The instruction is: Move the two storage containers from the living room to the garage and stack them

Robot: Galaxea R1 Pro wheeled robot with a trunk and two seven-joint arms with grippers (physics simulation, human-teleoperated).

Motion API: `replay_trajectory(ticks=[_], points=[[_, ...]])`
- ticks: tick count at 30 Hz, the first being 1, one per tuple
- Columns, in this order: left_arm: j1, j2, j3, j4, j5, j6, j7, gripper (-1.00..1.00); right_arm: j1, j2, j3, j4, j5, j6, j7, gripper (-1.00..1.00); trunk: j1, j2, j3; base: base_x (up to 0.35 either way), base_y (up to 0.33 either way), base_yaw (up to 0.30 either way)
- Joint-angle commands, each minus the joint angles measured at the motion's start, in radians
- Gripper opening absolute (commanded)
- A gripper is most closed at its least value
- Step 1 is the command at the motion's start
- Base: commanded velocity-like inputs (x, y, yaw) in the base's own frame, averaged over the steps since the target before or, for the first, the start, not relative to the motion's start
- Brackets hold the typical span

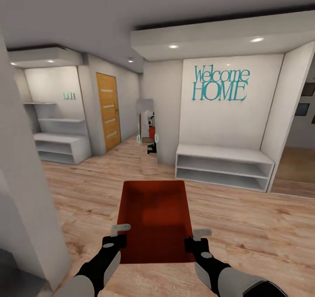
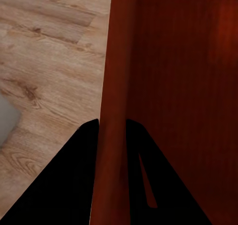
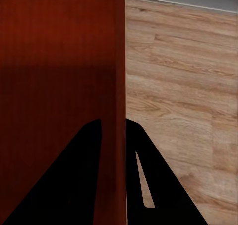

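Head view: one container (image 1: 154, 216) held over the wood floor (image 1: 245, 227), left pincer (image 1: 117, 235) clamped on its left wall, right pincer (image 1: 199, 240) clamped on its right wall. Hallway ahead: wooden door (image 1: 107, 111), mirror (image 1: 147, 135), white bench (image 1: 223, 165) under "Welcome HOME" sign (image 1: 221, 85).

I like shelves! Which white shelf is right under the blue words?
The low bench shelf on the right, below the "Welcome HOME" sign. The other shelf stands far left, beside the wooden door.
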Motion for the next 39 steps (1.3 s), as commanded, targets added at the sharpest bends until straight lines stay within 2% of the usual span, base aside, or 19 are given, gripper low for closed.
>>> replay_trajectory(ticks=[1, 15, 39], points=[[-0.001, 0.05, 0.008, -0.003, 0.011, 0.006, 0.013, -1.0, 0.0, 0.001, -0.021, -0.003, 0.013, 0.002, -0.001, -1.0, 0.001, -0.001, -0.002, 0.322, 0.0, 0.002], [-0.001, 0.05, 0.008, -0.003, 0.011, 0.006, 0.013, -1.0, 0.0, 0.002, -0.021, -0.003, 0.013, 0.002, -0.001, -1.0, 0.001, -0.001, -0.002, 0.322, 0.0, 0.022], [-0.001, 0.049, 0.008, -0.003, 0.011, 0.006, 0.013, -1.0, 0.0, 0.002, -0.021, -0.003, 0.013, 0.002, -0.001, -1.0, 0.001, -0.001, -0.002, 0.322, 0.0, 0.262]])
